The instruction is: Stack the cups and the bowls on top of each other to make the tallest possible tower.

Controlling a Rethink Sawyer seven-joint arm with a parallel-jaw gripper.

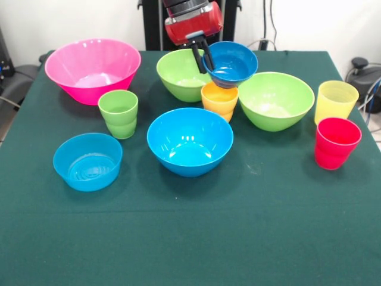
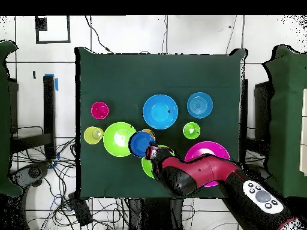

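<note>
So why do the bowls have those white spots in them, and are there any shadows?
In the front view, the spots are glare from lights above on glossy plastic, clearest inside the bright blue bowl and the pink bowl. Soft, faint shadows lie on the green cloth under each bowl, so the light looks diffuse. In the overhead view the bright blue bowl shows little glare.

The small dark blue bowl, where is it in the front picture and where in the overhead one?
Front view: the small dark blue bowl is top centre, tilted, with the gripper shut on its rim, above the orange cup.
Overhead view: the same bowl is just left of centre, at the tip of the arm.
Shared landmark: the green bowl right beside it in both views.
</note>
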